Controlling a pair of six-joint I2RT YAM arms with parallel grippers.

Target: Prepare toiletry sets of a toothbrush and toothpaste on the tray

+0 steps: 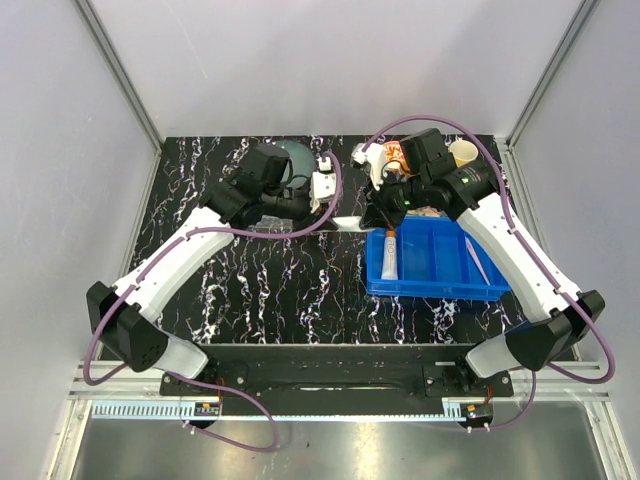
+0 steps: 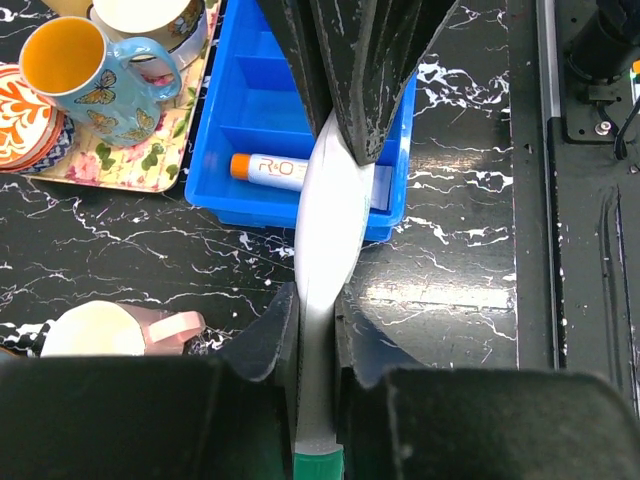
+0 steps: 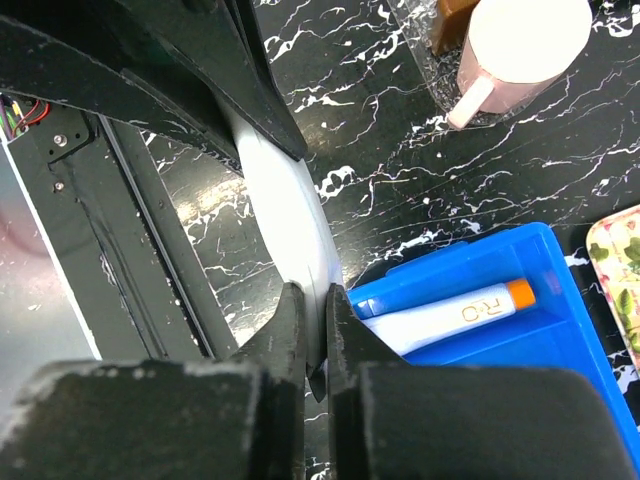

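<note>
Left gripper [image 2: 318, 305] is clamped on the teal-capped toothpaste [image 2: 328, 210], its fingers pressed to the cap end of the white tube at the bottom centre of its wrist view. The right gripper [image 3: 315, 295] is pinched on the same tube's flat far end, so both grippers hold it at once, above the bare dark table. In the top view this shared grip sits at upper centre, between the two wrists. It reads as a hand-over in mid-air, though I cannot say which arm is meant to take the tube.

Just beyond the tube, the blue bin [image 1: 430, 290] holds the orange-capped toothpaste [image 2: 275, 170], lying flat in one compartment. The toothbrush [image 1: 478, 262] shows as a slim pale stick at the bin's right side in the top view.

Farther on, at the upper right of the right wrist view, a corner of the clear tray [image 3: 435, 80] shows with a pink mug [image 3: 525, 40] standing on or against it. No tube or brush is visible on that part.

By my judgement the task is at an early stage: no set is laid out yet. One tube is in transit. The second tube and the toothbrush have yet to leave the bin.
</note>
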